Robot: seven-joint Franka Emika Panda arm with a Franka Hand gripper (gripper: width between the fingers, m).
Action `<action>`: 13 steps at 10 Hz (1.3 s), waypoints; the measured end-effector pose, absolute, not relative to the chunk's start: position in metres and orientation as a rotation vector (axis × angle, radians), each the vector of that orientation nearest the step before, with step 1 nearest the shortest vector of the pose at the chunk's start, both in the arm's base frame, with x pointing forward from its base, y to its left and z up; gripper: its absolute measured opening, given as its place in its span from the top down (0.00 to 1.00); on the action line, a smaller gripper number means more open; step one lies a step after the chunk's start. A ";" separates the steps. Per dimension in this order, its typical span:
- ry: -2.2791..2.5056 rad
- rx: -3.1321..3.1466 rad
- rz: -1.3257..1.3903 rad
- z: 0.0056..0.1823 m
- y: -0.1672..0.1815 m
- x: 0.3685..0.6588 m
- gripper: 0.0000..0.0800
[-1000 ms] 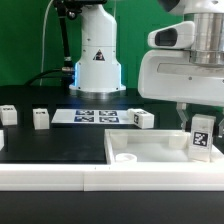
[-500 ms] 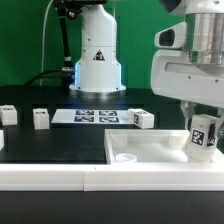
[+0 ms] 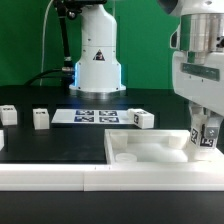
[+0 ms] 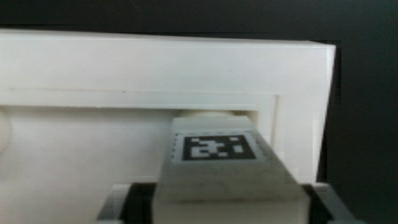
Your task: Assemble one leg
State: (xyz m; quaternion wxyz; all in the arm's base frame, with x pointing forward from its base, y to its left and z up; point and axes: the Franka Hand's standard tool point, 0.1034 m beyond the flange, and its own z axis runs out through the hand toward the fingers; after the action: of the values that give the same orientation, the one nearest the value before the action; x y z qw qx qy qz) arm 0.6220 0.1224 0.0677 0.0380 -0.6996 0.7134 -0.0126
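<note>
My gripper is shut on a leg, a small white post with a black-and-white tag, and holds it upright at the right-hand corner of the large flat white panel. In the wrist view the leg fills the space between my fingers, its tip over a corner recess of the panel. Three more legs lie on the black table: one at the exterior view's far left, one beside it, one near the marker board.
The marker board lies behind the panel, in front of the robot base. A white rail runs along the table's front edge. The panel has a round recess near its front left.
My gripper has turned in place with the leg, keeping it at the panel's right-hand corner.
</note>
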 end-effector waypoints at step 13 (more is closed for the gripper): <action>1.180 -2.846 -0.063 0.070 0.130 0.622 0.19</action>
State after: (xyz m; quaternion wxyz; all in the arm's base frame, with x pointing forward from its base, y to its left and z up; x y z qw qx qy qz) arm 0.6224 0.1297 0.0695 0.0301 -0.9232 0.3826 -0.0204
